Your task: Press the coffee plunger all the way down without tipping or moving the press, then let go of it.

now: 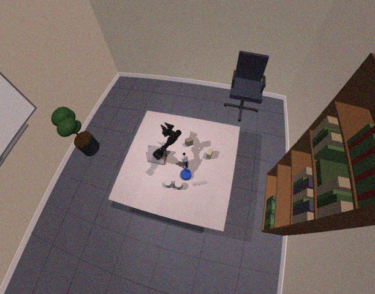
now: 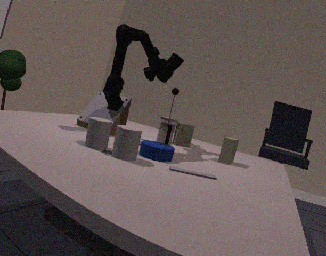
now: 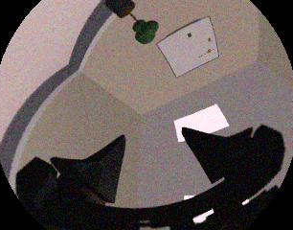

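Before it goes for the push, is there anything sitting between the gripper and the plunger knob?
Nothing visible. The gripper hangs open in the air, up and to the side of the plunger knob, with only open space between them.

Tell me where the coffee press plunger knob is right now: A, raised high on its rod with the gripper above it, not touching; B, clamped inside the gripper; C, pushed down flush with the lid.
A: the plunger knob stands high above the press, apart from the open gripper.
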Robot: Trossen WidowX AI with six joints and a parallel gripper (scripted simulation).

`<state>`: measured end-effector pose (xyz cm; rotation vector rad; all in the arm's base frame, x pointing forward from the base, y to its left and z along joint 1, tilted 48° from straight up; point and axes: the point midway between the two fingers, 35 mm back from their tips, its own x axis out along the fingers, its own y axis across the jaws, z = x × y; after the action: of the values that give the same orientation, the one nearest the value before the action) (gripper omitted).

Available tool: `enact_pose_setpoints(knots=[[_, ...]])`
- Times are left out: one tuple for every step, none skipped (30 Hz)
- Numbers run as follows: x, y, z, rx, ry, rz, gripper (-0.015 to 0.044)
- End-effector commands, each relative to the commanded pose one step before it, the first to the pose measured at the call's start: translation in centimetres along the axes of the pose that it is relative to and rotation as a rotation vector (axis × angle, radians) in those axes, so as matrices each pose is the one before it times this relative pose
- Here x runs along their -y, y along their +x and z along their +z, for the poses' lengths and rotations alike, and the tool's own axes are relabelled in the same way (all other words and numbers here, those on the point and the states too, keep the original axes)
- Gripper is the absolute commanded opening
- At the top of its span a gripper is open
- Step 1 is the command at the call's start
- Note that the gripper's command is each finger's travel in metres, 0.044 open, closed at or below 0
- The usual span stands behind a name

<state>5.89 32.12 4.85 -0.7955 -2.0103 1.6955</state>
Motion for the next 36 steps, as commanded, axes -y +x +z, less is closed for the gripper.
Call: enact_pose_setpoints(knots=[[-0.129,0.018,-0.086,-0.00474,0.0189,0.01266,0.0426],[-0.249,0.031,-0.168,-0.00975,0.0367,0.02446,0.0440],[-0.352,0.025,-0.267,-0.01651,0.0538,0.03648,0.0440],[-0.468,0.036,-0.354,-0.02352,0.0732,0.04729,0.0440],[-0.545,0.025,-0.453,-0.03257,0.0902,0.05653,0.0440],[-0.585,-0.003,-0.542,-0.04202,0.1022,0.06169,0.0440],[-0.569,-0.035,-0.599,-0.04947,0.1068,0.06122,0.0440],[-0.525,-0.069,-0.635,-0.05511,0.1071,0.05746,0.0440],[-0.477,-0.105,-0.665,-0.06005,0.1063,0.05267,0.0440],[-0.424,-0.142,-0.698,-0.06459,0.1054,0.04713,0.0440],[-0.380,-0.177,-0.726,-0.06862,0.1045,0.04156,0.0440],[-0.329,-0.214,-0.758,-0.07219,0.1034,0.03534,0.0440],[-0.226,-0.296,-0.763,-0.07350,0.1037,0.02714,0.0440],[-0.220,-0.284,-0.825,-0.07777,0.1012,0.02173,0.0440],[-0.157,-0.319,-0.859,-0.07957,0.1000,0.01446,0.0440],[-0.089,-0.353,-0.892,-0.08069,0.0988,0.00696,0.0440],[-0.003,-0.390,-0.925,-0.08180,0.0965,-0.00062,0.0440],[0.066,-0.414,-0.950,-0.08067,0.0965,-0.00843,0.0440],[0.160,-0.493,-0.942,-0.07901,0.0449,-0.01566,0.0440],[0.214,-0.459,-0.993,-0.07879,0.0444,-0.01845,0.0440],[0.266,-0.462,-0.949,-0.07279,0.0436,-0.02219,0.0440],[0.167,-0.247,-0.518,-0.03852,0.0447,-0.01308,0.0440],[0.117,-0.145,-0.324,-0.02344,0.0315,-0.00920,0.0440],[0.124,-0.148,-0.330,-0.02343,0.0314,-0.00975,0.0440],[0.139,-0.151,-0.333,-0.02337,0.0319,-0.01086,0.0440],[0.154,-0.153,-0.336,-0.02322,0.0321,-0.01182,0.0440],[0.169,-0.157,-0.339,-0.02308,0.0324,-0.01283,0.0440],[0.184,-0.159,-0.339,-0.02274,0.0325,-0.01376,0.0440],[0.202,-0.162,-0.342,-0.02257,0.0329,-0.01484,0.0440],[0.219,-0.165,-0.342,-0.02226,0.0332,-0.01588,0.0440],[0.235,-0.166,-0.340,-0.02176,0.0333,-0.01683,0.0440],[0.255,-0.170,-0.341,-0.02147,0.0338,-0.01800,0.0440],[0.272,-0.171,-0.337,-0.02083,0.0338,-0.01893,0.0440],[0.290,-0.172,-0.332,-0.02017,0.0339,-0.01986,0.0440],[0.309,-0.175,-0.330,-0.01970,0.0343,-0.02093,0.0440],[0.326,-0.178,-0.321,-0.01872,0.0349,-0.02153,0.0440]])
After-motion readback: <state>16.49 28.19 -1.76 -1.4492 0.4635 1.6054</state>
